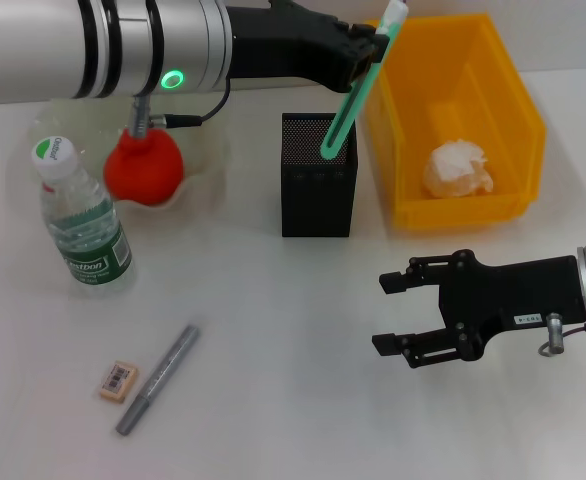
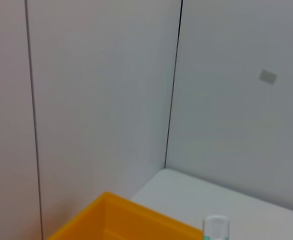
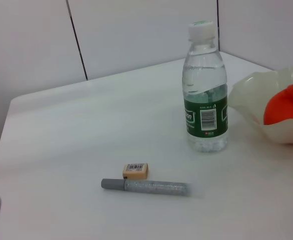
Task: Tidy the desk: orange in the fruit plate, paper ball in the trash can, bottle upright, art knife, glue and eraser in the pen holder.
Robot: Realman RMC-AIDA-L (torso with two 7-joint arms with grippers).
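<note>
The left gripper (image 1: pixel 373 45) jaws grasp the glue (image 1: pixel 358 90) above the pen holder (image 1: pixel 318 190); the right gripper (image 1: pixel 398 315) jaws are released near the table (image 1: pixel 273 400).

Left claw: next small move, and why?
Probably straighten the stick and lower it. The left claw holds the green glue stick tilted, its lower end still above the black pen holder, so lowering should let it settle in.

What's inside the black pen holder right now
The green glue stick, gripped by the left gripper, has its lower end still above the black mesh pen holder. The holder's walls hide its bottom, so anything inside cannot be seen.
</note>
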